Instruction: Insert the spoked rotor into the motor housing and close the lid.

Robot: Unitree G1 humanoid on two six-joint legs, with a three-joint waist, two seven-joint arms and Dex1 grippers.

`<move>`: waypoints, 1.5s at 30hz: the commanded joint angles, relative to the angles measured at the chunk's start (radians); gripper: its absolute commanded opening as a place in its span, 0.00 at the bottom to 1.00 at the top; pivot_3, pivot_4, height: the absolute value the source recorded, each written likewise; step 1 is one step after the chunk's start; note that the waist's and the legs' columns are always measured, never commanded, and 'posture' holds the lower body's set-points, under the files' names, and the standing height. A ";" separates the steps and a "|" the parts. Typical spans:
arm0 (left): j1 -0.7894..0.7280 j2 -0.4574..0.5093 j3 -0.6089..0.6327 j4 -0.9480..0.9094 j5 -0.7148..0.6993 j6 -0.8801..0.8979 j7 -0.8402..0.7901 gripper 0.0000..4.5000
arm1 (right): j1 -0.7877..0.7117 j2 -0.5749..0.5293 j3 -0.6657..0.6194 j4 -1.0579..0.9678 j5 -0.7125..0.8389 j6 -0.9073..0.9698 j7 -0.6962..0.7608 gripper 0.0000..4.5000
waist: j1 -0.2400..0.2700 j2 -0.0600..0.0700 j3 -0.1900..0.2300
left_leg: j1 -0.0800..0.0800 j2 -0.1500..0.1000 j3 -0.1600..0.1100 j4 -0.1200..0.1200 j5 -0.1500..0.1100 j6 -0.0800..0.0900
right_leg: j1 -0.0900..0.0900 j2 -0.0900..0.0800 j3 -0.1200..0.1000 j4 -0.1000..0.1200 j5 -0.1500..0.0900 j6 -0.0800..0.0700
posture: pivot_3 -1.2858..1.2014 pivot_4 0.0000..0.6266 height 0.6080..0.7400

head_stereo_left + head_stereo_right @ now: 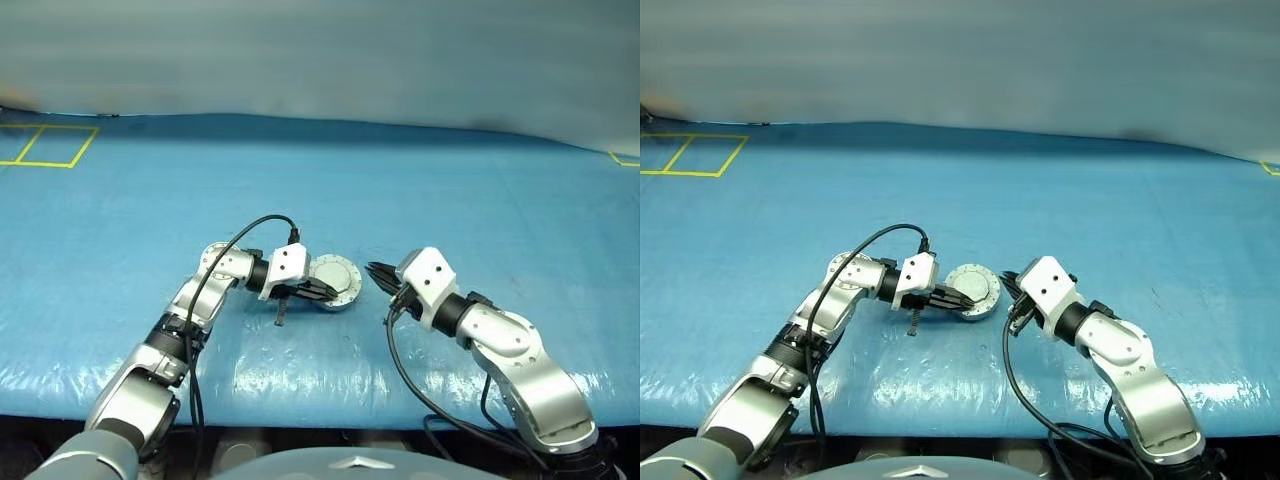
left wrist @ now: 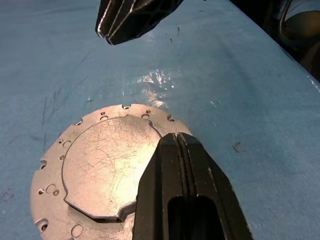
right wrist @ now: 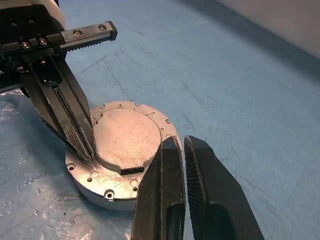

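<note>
Closed motor assembly on blue bench, both hands shut and empty.

Lid (image 3: 127, 137) seated flat on motor housing (image 3: 87, 187), forming one squat round silver unit near the front middle of the bench (image 1: 450, 190), between the two hands. Top face scratched bare metal: raised central plate with notched outline, surrounded by a lower flange carrying small holes and edge notches. Small dark rectangular recess at the front edge of the raised plate. Left hand (image 3: 82, 145) with fingers pressed together, tips resting at the lid's top near its rim, nothing gripped. Right hand (image 1: 376, 271) just beside the unit on the opposite side, apart from it, fingers all but closed with a narrow slit between, nothing held.
</note>
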 commanded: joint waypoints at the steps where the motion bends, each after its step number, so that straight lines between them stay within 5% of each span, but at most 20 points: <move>1: 0.039 0.031 0.127 -0.226 -0.138 0.102 0.059 0.00 | -0.029 0.015 0.017 -0.002 0.024 -0.013 0.021 0.05 | -0.001 0.000 0.000 | 0.000 0.000 0.000 0.000 0.000 0.000 | 0.000 0.000 0.000 0.000 0.000 0.000 | 0.52 0.24 1.00; 5: 0.156 0.099 0.186 -0.405 -0.197 0.190 0.105 0.00 | -0.062 0.031 0.063 0.034 0.004 -0.038 0.033 0.18 | -0.004 0.001 0.000 | 0.001 0.001 0.000 -0.003 0.000 0.000 | 0.000 0.000 0.000 0.000 -0.001 -0.002 | 0.52 0.24 1.00; 16: 0.457 0.149 0.272 -0.604 -0.233 0.288 0.292 0.00 | -0.180 0.053 0.154 0.199 -0.035 -0.124 0.095 1.00 | 0.001 0.000 0.001 | 0.001 0.001 0.001 -0.001 0.000 0.000 | 0.000 -0.002 -0.001 0.000 -0.002 -0.003 | 0.52 0.24 1.00; 31: 0.569 0.152 0.274 -0.669 -0.221 0.279 0.407 0.00 | -0.209 0.103 0.188 0.410 -0.076 -0.167 0.118 1.00 | -0.001 0.000 0.001 | 0.002 0.001 0.001 -0.002 0.000 0.000 | 0.000 -0.001 -0.001 0.000 -0.002 -0.003 | 0.52 0.24 1.00; 37: 0.591 0.185 0.274 -0.684 -0.231 0.276 0.388 0.00 | -0.185 0.093 0.220 0.411 -0.089 -0.176 0.150 0.67 | -0.003 0.000 0.000 | 0.002 0.001 0.002 -0.002 0.000 0.000 | 0.001 -0.002 0.000 0.000 -0.003 -0.005 | 0.52 0.24 1.00; 45: 0.570 0.178 0.263 -0.659 -0.220 0.269 0.415 0.00 | -0.196 0.136 0.202 0.404 -0.077 -0.140 0.109 0.67 | -0.003 0.000 0.000 | 0.002 0.001 0.001 -0.002 0.000 0.000 | 0.000 -0.001 -0.001 0.000 -0.003 -0.005 | 0.52 0.24 1.00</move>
